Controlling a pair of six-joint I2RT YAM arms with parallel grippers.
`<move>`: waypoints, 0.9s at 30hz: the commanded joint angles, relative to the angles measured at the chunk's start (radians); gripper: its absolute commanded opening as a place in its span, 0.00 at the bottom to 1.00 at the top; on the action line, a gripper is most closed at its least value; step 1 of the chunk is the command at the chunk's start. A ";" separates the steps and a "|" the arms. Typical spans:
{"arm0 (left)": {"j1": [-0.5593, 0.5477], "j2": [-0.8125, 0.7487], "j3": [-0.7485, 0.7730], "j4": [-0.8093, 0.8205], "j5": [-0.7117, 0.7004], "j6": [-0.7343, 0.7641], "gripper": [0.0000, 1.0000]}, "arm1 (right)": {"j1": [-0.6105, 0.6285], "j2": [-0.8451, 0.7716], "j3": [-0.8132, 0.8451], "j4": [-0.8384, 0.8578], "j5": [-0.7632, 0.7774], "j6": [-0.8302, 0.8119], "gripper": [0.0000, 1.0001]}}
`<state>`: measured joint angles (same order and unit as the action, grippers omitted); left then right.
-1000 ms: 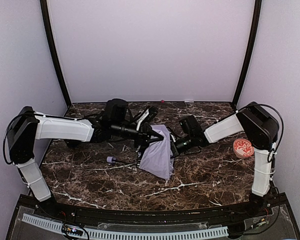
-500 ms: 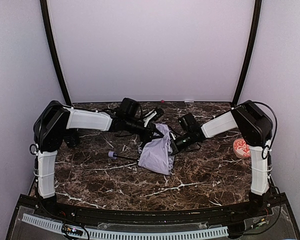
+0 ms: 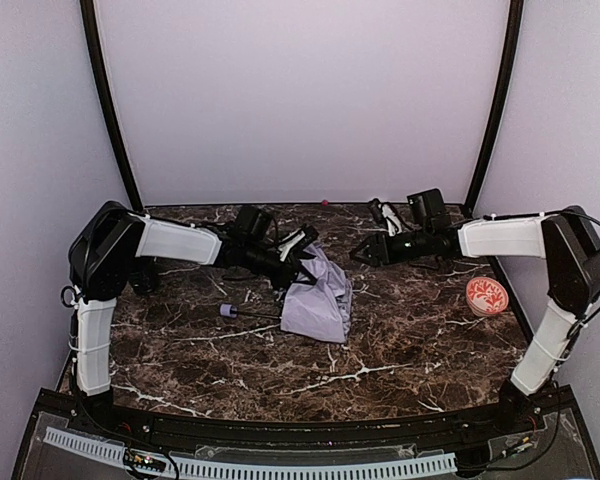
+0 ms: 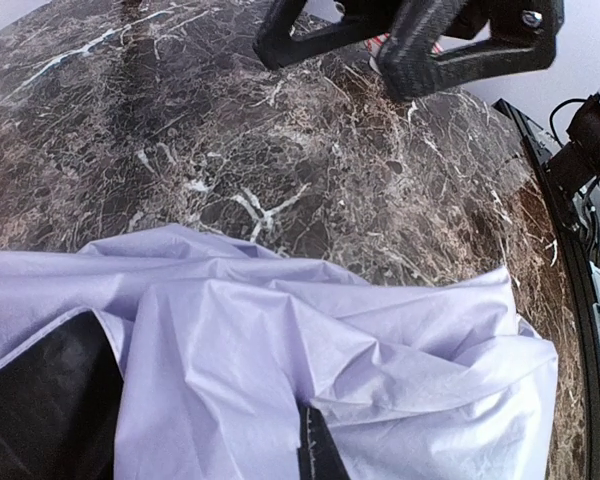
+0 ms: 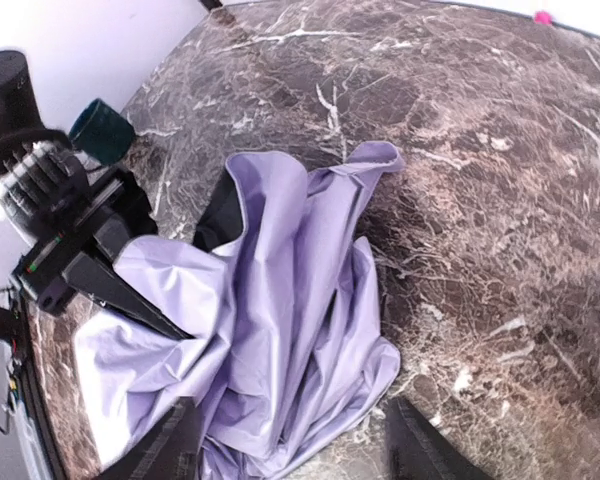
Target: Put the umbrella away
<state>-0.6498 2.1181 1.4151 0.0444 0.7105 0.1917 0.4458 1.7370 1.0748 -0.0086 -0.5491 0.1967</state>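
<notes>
The folding umbrella (image 3: 318, 300) of pale lavender-white fabric with a black lining lay collapsed in a crumpled heap on the dark brown, white-veined marble worktop (image 3: 410, 340). Its thin black shaft (image 3: 252, 315) stuck out flat from the left of the heap and ended in a small lavender handle (image 3: 223, 312). The left pincer (image 3: 303, 260) sat at the umbrella's far left corner with its jaws pinched tight on a fold of the fabric, which rose there in a small peak toward the black fingers. In the right wrist view, those narrow fingers ran into the cloth from the left, a strip of black lining showing just behind them. The right pincer (image 3: 360, 252) hung apart from the umbrella, off its far right side, touching none of the fabric. Its jaws stood spread wide with nothing between them. The left wrist view showed the two splayed black fingers above bare marble beyond the cloth's edge. A small round red-and-white patterned disc (image 3: 487, 295) lay well to the right of the umbrella, near the worktop's right edge.
</notes>
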 commanded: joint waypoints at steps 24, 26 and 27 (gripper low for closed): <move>0.004 -0.087 -0.037 0.224 -0.194 -0.143 0.41 | 0.147 0.224 -0.026 0.249 -0.257 0.248 0.00; 0.004 -0.135 -0.055 0.204 -0.275 -0.110 0.53 | 0.126 0.283 -0.003 0.242 -0.268 0.271 0.00; 0.004 -0.165 -0.069 0.199 -0.311 -0.086 0.60 | 0.115 0.315 0.009 0.241 -0.271 0.283 0.00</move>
<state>-0.6521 2.0983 1.3869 0.2722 0.5758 0.0441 0.6022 1.9373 1.0531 0.2337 -0.8284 0.4324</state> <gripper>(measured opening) 0.507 0.038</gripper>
